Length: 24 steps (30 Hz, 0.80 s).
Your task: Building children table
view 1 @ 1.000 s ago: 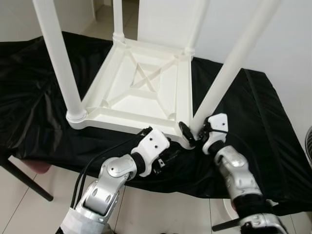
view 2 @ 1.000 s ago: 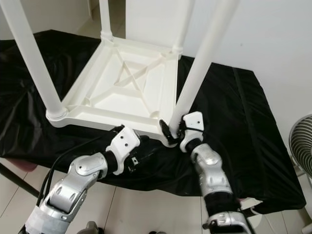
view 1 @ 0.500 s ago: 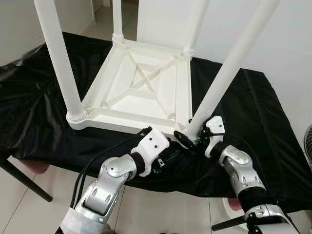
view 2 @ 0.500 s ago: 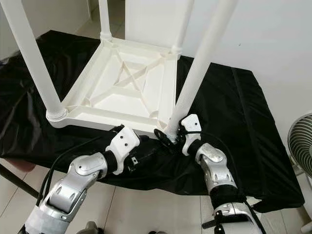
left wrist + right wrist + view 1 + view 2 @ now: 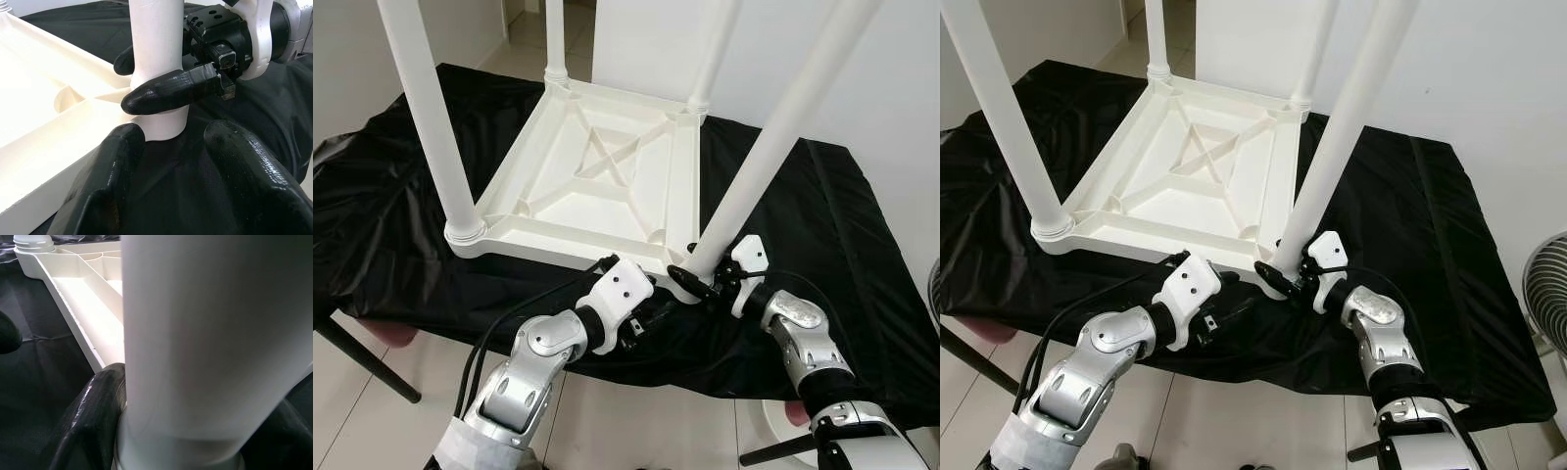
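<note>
right gripper (image 5: 697, 285) clamps table leg (image 5: 773, 147) (near base).

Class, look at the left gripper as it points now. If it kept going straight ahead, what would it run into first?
Most likely the near-right table leg, at its base, where the right gripper is clamped around it. The left gripper is open and aimed at that spot, though the depth between them is hard to judge.

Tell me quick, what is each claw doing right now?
Left gripper: open, empty, beside the table's corner.
Right gripper: shut on the near table leg at its base.
</note>
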Available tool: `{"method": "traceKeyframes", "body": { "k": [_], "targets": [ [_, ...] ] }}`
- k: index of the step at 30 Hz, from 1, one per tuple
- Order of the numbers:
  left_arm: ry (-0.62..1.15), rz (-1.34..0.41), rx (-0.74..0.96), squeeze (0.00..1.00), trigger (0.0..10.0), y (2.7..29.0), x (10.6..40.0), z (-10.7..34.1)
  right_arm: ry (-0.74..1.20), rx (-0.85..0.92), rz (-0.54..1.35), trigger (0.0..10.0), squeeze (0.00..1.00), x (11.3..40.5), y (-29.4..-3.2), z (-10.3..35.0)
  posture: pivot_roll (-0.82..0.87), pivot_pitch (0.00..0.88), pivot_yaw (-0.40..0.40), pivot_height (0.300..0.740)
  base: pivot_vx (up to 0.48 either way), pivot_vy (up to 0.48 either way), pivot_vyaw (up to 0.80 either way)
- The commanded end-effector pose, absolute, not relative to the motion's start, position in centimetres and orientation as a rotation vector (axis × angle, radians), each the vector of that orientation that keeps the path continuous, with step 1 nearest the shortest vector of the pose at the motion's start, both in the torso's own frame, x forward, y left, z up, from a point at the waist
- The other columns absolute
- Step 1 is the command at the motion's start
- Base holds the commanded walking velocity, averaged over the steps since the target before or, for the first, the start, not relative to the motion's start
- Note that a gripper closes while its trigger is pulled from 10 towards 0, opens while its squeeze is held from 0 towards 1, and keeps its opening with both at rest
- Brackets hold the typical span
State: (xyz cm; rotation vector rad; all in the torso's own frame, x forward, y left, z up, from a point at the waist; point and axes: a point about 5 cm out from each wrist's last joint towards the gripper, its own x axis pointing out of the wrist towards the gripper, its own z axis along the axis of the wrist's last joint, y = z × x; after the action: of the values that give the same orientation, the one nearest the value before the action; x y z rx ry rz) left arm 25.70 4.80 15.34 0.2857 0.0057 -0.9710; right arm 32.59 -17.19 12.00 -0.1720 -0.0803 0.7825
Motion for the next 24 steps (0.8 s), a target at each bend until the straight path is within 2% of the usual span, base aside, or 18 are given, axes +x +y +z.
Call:
{"method": "traceKeyframes", "body": {
  "k": [1,4,11,14,16,19,24],
  "targets": [
    [0.010,-0.961,0.277,0.00,10.0,4.5,25.5,15.2,-0.094,-0.158,0.707,0.0,0.00,32.7,-17.8,12.2,0.14,0.064,-0.101,0.740,0.000,0.000,0.00],
    [0.012,-0.960,0.273,0.00,10.0,4.5,25.4,15.1,-0.095,-0.128,0.609,0.0,0.00,32.8,-17.3,12.1,0.14,0.069,-0.103,0.740,0.000,0.000,0.00],
    [0.015,-0.960,0.274,0.00,10.0,4.5,25.4,15.1,-0.110,-0.085,0.520,0.0,0.00,32.3,-16.2,11.8,0.14,0.074,-0.102,0.740,0.000,0.000,0.00],
    [0.021,-0.962,0.275,0.00,10.0,4.6,25.3,14.9,-0.102,-0.041,0.369,0.0,0.00,31.8,-15.3,11.7,0.14,0.083,-0.100,0.740,0.000,0.000,0.00],
    [0.021,-0.962,0.275,0.00,10.0,4.6,25.3,14.9,-0.102,-0.041,0.369,0.0,0.00,31.8,-15.3,11.7,0.14,0.083,-0.100,0.740,0.000,0.000,0.00],
    [0.025,-0.971,0.273,0.00,10.0,4.5,25.2,14.9,-0.123,-0.005,0.211,0.0,0.00,31.2,-13.9,12.0,0.13,0.086,-0.099,0.740,0.000,0.000,0.00],
    [0.025,-0.974,0.274,0.00,10.0,4.5,25.3,14.8,-0.121,-0.006,0.137,0.0,0.00,30.9,-13.1,12.1,0.13,0.085,-0.099,0.740,0.000,0.000,0.00]
  ]
}}
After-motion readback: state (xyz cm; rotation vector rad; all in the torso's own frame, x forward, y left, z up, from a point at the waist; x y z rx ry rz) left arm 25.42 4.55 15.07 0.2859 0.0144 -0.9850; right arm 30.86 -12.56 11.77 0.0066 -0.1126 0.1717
